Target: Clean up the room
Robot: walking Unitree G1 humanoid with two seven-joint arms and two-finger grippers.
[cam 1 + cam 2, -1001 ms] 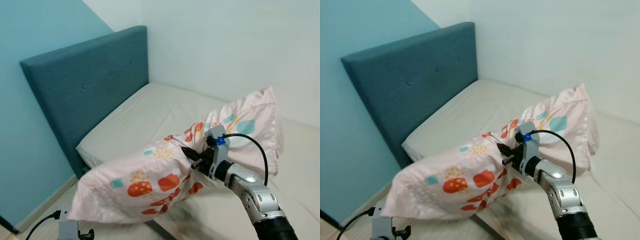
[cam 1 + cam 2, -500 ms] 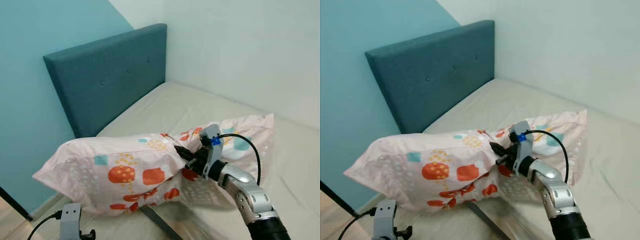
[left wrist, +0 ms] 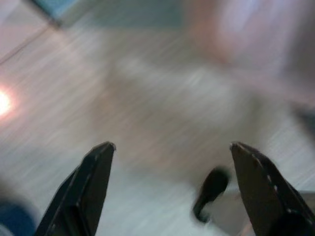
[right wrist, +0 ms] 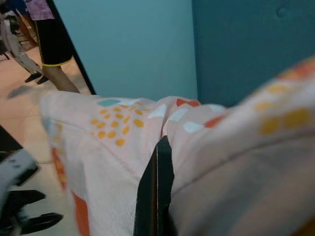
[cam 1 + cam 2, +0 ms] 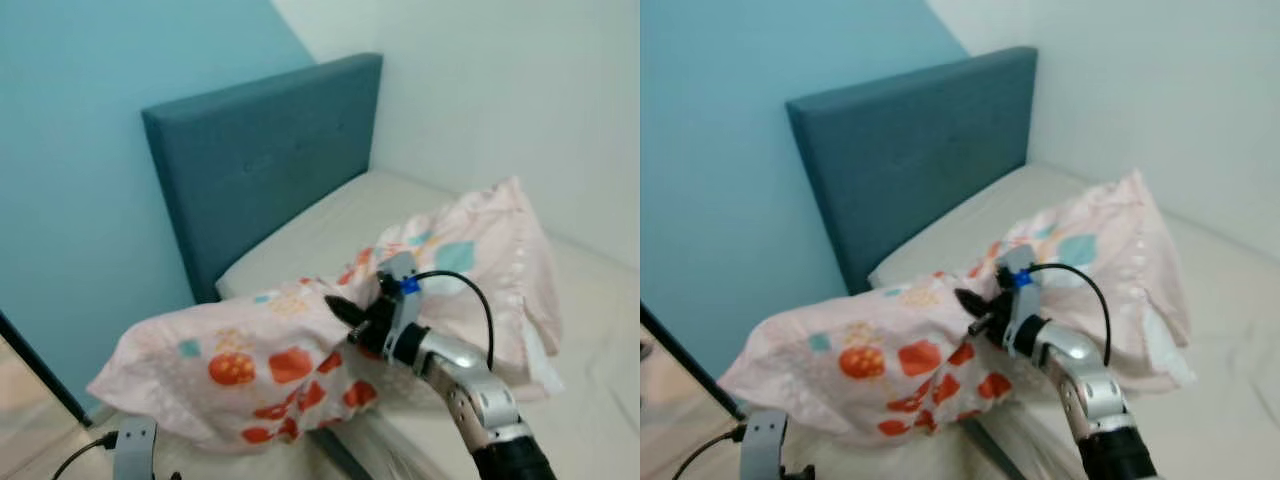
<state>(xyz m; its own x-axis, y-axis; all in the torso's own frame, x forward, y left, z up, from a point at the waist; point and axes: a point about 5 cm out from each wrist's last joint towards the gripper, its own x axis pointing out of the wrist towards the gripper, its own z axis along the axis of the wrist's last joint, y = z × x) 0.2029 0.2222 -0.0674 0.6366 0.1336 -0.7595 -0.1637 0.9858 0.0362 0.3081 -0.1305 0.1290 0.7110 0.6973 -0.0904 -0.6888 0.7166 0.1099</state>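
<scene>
Step in hand: carrying the pillow (image 5: 300,350) to the bed (image 5: 330,225); my guess is it belongs up by the headboard (image 5: 260,170), at about 11 o'clock from the gripper.
How to do it well: lift the drooping end at 8 o'clock over the mattress edge before letting go, or it may slide to the floor.
Right gripper (image 5: 345,312): fingers pressed together, pinching a fold of fabric near the pillow's middle.
Left gripper (image 3: 170,184): low at 7 o'clock, fingers spread wide, holding nothing, over blurred floor.
Pillow: half over the mattress, half hanging off its side.
</scene>
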